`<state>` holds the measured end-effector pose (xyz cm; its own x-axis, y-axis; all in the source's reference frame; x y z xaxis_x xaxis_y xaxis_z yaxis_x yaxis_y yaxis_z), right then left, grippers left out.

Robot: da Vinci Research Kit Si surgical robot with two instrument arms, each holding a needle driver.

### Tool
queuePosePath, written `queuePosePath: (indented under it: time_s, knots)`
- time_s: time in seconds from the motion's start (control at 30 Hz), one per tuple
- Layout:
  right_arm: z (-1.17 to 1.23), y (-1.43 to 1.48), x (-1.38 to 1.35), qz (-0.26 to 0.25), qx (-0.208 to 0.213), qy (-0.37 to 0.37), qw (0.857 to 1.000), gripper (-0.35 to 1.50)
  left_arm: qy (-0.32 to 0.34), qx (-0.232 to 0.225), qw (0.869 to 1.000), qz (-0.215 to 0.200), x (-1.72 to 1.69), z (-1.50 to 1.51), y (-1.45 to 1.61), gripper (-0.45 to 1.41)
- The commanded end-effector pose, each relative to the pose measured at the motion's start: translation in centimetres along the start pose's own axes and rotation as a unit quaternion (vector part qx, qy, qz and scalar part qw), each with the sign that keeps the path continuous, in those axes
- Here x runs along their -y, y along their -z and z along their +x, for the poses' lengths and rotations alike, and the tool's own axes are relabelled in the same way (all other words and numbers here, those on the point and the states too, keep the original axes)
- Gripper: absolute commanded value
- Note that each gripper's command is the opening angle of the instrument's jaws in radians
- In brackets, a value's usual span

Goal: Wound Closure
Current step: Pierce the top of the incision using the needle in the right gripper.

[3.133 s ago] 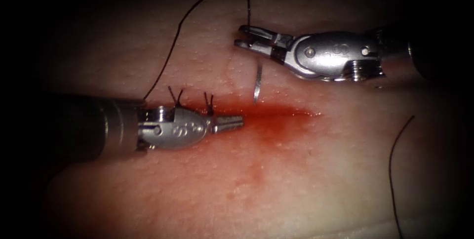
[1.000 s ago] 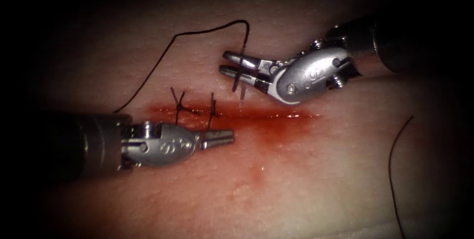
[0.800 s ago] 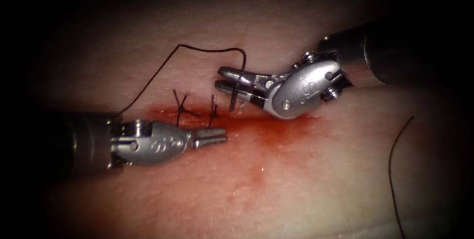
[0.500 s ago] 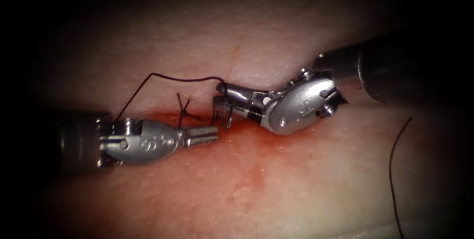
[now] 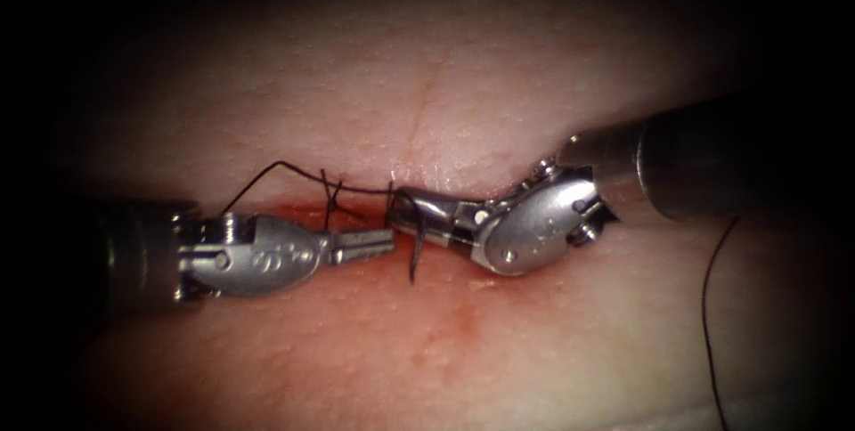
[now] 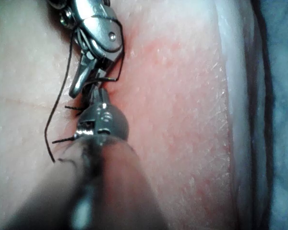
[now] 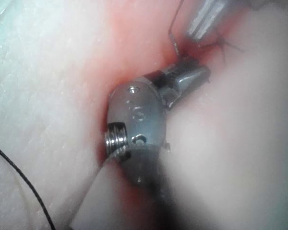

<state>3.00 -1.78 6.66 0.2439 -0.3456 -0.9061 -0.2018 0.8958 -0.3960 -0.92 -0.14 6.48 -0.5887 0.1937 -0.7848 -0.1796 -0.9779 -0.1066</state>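
Right tool (image 5: pixel 411 214) grips needle (image 5: pixel 416 257) near its thread end, tip hanging down over cut (image 5: pixel 463 284). Left tool (image 5: pixel 378 242), closed and empty, lies just left of needle.

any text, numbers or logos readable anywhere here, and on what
None can be read.
Left tool: engraved mark on its silver body, too blurred to read.
Right tool, shut on the needle: engraved mark on its body in the right wrist view, illegible.
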Motion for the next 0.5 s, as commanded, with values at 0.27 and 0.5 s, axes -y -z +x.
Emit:
queuePosePath:
  time_s: [0.27,0.5]
  knots:
    - [-0.03,-0.05,-0.05,-0.021,0.001,-0.031,0.999,-0.35,0.000,0.001,1.000,0.002,-0.02,-0.01,-0.10,-0.33]
    - [0.15,-0.17,-0.54,-0.059,-0.014,-0.075,0.995,-0.35,-0.001,0.007,1.000,0.013,-0.07,-0.03,-0.30,-0.33]
